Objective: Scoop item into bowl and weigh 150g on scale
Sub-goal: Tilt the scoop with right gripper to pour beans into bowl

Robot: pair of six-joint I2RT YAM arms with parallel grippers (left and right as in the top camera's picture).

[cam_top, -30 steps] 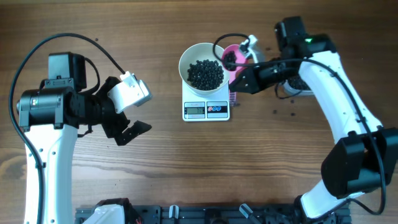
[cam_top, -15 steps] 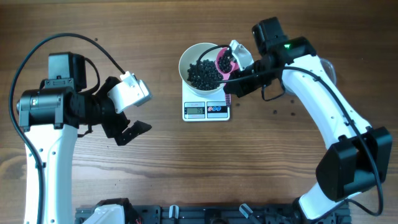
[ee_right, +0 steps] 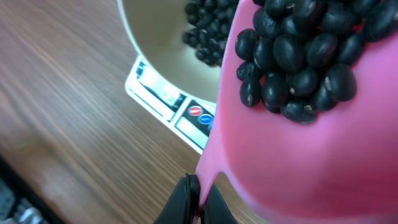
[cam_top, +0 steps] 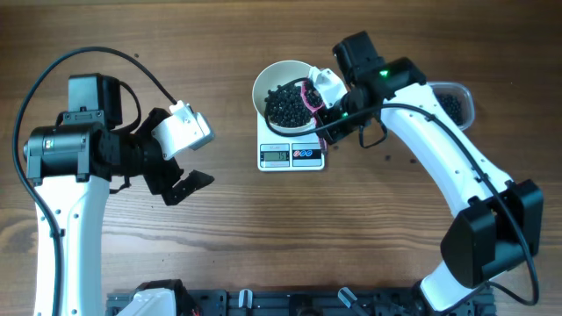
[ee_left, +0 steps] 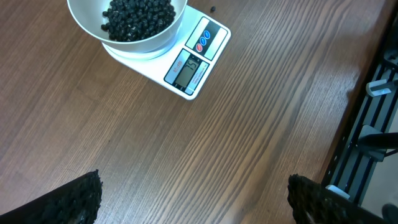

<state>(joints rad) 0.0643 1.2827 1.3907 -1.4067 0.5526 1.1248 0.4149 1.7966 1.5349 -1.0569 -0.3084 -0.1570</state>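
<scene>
Both arms in view: left idle with fingers apart, right extended with fingers closed.

The left arm (cam_top: 61,202) rises along the left edge in the overhead view, bends at the shoulder block and turns its forearm toward the centre. The left gripper (cam_top: 189,189) is angled down and right, its black fingers (ee_left: 78,200) spread wide with nothing between them. The right arm (cam_top: 439,149) reaches diagonally from the lower right toward the upper centre, wrist folded inward. The right gripper (ee_right: 198,198) has its fingers pinched tight together on the thin handle of a pink scoop (ee_right: 298,155), which is tilted.
</scene>
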